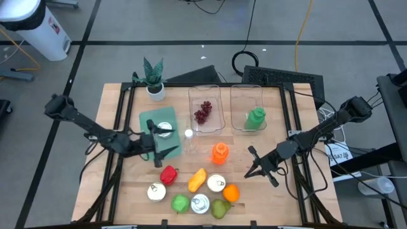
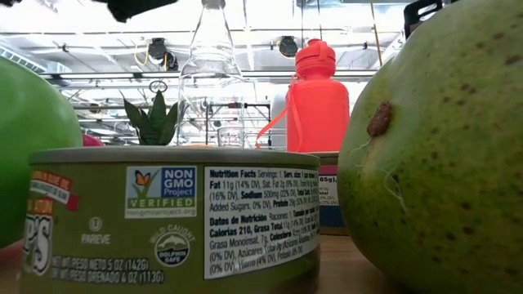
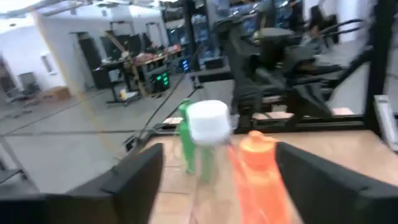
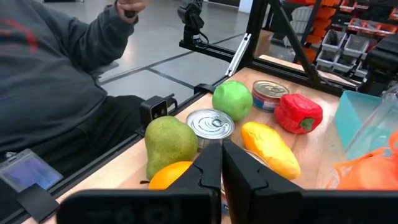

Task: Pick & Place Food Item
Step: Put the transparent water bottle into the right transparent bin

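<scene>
Loose food lies near the table's front: a red pepper (image 1: 168, 173), a yellow piece (image 1: 198, 179), a green apple (image 1: 180, 203), a pear (image 1: 220, 208), an orange (image 1: 231, 193) and three tins (image 1: 200, 203). Another tin (image 1: 164, 129) rests on a teal tray (image 1: 152, 121). My left gripper (image 1: 158, 147) hangs open above the tray's right edge; in its wrist view the fingers (image 3: 134, 180) stand wide apart, nothing between them. My right gripper (image 1: 252, 169) is shut and bare, right of the orange bottle (image 1: 219, 152), pointing at the food pile (image 4: 210, 123).
A clear bottle (image 1: 188, 135) stands between the tray and the orange bottle. Two clear bins sit at the back, one with grapes (image 1: 203, 113), one with a green bottle (image 1: 256, 119). A potted plant (image 1: 152, 77) is far left. A person's grey sleeve (image 4: 56, 68) shows beyond the near edge.
</scene>
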{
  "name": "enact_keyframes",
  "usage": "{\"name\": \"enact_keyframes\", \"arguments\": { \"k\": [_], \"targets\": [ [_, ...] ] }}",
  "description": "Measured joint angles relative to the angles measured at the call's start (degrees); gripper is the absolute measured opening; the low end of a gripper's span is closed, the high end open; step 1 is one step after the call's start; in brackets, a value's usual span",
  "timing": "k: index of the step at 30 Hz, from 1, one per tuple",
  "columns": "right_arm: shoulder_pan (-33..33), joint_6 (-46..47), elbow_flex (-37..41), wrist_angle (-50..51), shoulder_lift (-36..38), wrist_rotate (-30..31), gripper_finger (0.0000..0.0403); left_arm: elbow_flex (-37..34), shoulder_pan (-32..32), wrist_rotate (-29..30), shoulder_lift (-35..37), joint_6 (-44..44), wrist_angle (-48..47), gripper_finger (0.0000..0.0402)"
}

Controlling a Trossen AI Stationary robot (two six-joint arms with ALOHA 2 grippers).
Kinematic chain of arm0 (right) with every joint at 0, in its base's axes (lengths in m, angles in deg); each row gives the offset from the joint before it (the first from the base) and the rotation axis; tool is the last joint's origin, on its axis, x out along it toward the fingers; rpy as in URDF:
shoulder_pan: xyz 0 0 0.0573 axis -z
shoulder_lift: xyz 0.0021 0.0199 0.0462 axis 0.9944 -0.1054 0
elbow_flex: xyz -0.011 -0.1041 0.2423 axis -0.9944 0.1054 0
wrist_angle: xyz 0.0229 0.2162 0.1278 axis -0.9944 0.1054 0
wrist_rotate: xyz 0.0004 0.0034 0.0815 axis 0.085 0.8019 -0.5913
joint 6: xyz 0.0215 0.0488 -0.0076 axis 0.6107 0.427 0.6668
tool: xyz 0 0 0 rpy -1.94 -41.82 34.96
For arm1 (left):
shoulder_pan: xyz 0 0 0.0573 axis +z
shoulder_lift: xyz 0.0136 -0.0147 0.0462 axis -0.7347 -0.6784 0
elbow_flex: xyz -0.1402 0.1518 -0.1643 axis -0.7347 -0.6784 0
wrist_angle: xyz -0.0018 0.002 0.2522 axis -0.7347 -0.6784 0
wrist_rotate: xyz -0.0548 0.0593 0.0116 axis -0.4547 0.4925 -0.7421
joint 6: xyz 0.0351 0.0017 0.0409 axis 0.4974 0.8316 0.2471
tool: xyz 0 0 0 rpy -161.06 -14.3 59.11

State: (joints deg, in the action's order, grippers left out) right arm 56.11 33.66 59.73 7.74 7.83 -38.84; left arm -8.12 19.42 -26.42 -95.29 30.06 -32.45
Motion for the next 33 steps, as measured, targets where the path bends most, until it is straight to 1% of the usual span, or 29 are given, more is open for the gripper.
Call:
{"name": "enact_keyframes", "arguments": {
  "k": [2, 4, 6, 8, 10, 13, 16, 25, 28, 33],
  "targets": [
    [0.02, 0.6, 0.0, 0.02, 0.0, 0.02, 0.0002, 2.99, 1.93, 0.02, -1.63, -0.57, -2.37, 0.0375],
    [0.01, 0.62, 0.02, 0.14, 0.0, -0.01, 0.0002, 5.19, 3.99, -0.01, -2.58, -1.41, -4.82, 0.0391],
    [0.0, 0.62, 0.02, 0.65, 0.0, -0.02, 0.0002, 6.67, 6.07, -1.09, -2.91, -3.03, -6.21, 0.0379],
    [0.0, 0.62, 0.02, 0.92, 0.0, -0.03, 0.0002, 7.64, 8.27, -4.54, -2.8, -4.14, -7.13, 0.0371],
    [0.0, 0.62, 0.02, 0.92, 0.0, -0.14, 0.0002, 7.8, 10.15, -8.28, -2.76, -5.21, -8.13, 0.0376],
    [0.0, 0.62, 0.02, 0.94, 0.0, -0.16, 0.0002, 7.78, 12.35, -13.94, -2.85, -6.52, -9.68, 0.0395],
    [0.0, 0.62, 0.02, 0.94, 0.0, -0.16, 0.0002, 7.78, 14.18, -18.39, -2.8, -7.29, -9.72, 0.0394],
    [0.0, 0.62, 0.02, 0.9, 0.0, -0.16, 0.0002, 7.73, 19.85, -25.63, -3.9, -10.0, -11.34, 0.0399],
    [0.0, 0.62, 0.02, 0.9, 0.0, -0.16, 0.0002, 7.73, 21.26, -28.66, -5.53, -11.04, -11.21, 0.0399],
    [0.0, 0.62, 0.02, 0.9, 0.0, -0.16, 0.0002, 7.68, 22.21, -31.52, -8.08, -10.86, -9.66, 0.04]
  ]
}}
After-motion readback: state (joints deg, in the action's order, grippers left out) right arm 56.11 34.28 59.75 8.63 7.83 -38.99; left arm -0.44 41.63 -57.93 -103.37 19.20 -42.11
